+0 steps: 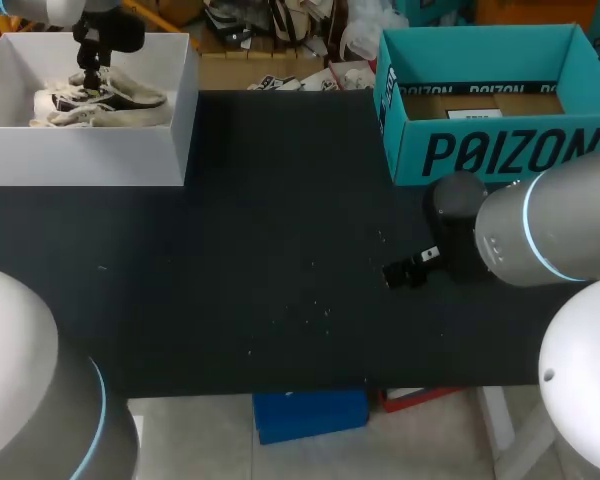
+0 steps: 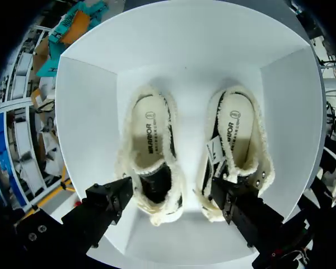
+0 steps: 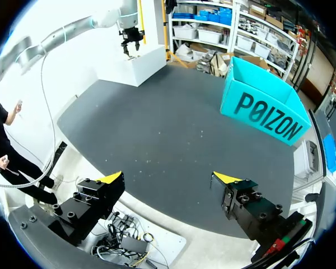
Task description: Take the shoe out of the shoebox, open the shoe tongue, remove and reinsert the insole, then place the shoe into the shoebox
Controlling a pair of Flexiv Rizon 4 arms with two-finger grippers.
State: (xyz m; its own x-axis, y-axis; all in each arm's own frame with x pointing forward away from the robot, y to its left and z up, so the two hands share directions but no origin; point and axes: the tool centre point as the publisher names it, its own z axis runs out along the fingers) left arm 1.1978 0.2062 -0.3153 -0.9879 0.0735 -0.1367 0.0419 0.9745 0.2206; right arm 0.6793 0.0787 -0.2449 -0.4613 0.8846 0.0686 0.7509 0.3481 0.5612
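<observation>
Two dark canvas shoes with frayed cream trim lie side by side in the white shoebox (image 2: pixel 89 129): one shoe (image 2: pixel 151 134) and its partner (image 2: pixel 238 131), both with cream insoles showing. My left gripper (image 2: pixel 171 197) hangs open just above their tongue ends, one finger (image 2: pixel 115 196) over each shoe, nothing held. From the head view the shoes (image 1: pixel 105 102) lie in the white shoebox (image 1: pixel 90 155) at the far left, with the left gripper (image 1: pixel 90 72) over them. My right gripper (image 3: pixel 168 179) stands open and empty over the table's front part, far from the white shoebox (image 3: pixel 141 64).
A teal open box (image 1: pixel 490 150) stands at the back right, with a brown cardboard bottom; it also shows as the teal box (image 3: pixel 266 109) ahead of the right gripper. My right arm (image 1: pixel 545 225) hangs in front of it. Dark table (image 1: pixel 280 260) spreads between the boxes.
</observation>
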